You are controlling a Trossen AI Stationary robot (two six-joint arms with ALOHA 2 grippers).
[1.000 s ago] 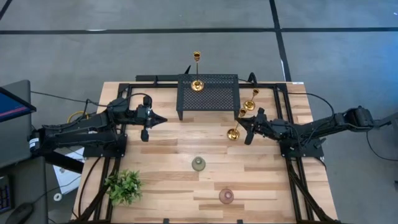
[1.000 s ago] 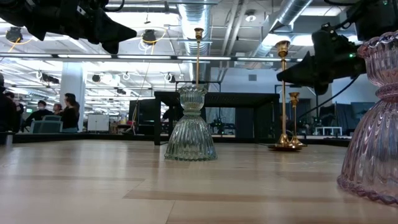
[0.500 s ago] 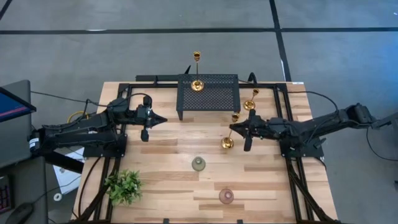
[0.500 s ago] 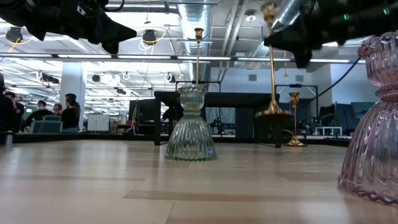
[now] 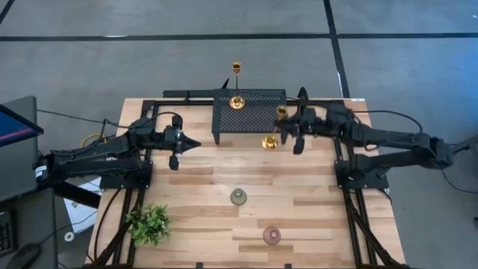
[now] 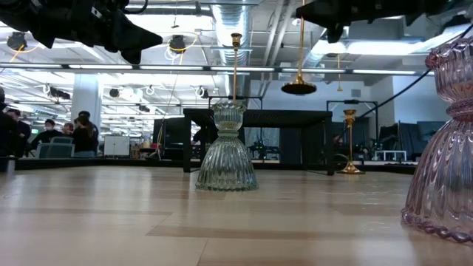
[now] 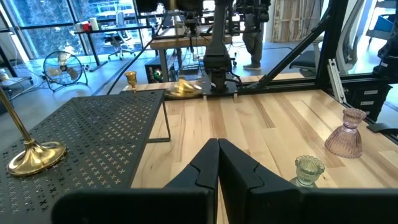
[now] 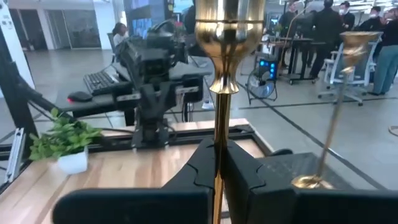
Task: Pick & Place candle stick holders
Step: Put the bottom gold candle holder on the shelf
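My right gripper (image 5: 284, 132) is shut on a gold candlestick (image 5: 271, 141) held in the air beside the black rack's (image 5: 254, 116) right end. A second gold candlestick (image 5: 237, 101) stands by its base on the rack top. A third (image 6: 350, 142) stands on the table behind; the right arm hides it in the high view. The grey-green cup (image 5: 238, 196) and the pinkish cup (image 5: 272, 235) stand on the table's near half. My left gripper (image 5: 194, 142) is shut and empty, in the air left of the rack. My right gripper pinches the candlestick's thin stem (image 8: 218, 134) between its two fingers, in the upper part a little below the candle cup (image 8: 229, 28). The fingers come level from the table's right and lie across the stem. The candlestick hangs upright, its base (image 6: 298, 89) clear of the table.
A small leafy plant (image 5: 149, 223) stands at the near left corner. Black frame rails (image 5: 351, 217) run along both table sides. Bare wood lies between the rack and the two cups. People sit in the room behind the table.
My right gripper has lifted the gold candlestick off the table and carried it up and toward the far edge, to the rack's right end. The candlestick has stayed about upright and now hangs well clear of the table.
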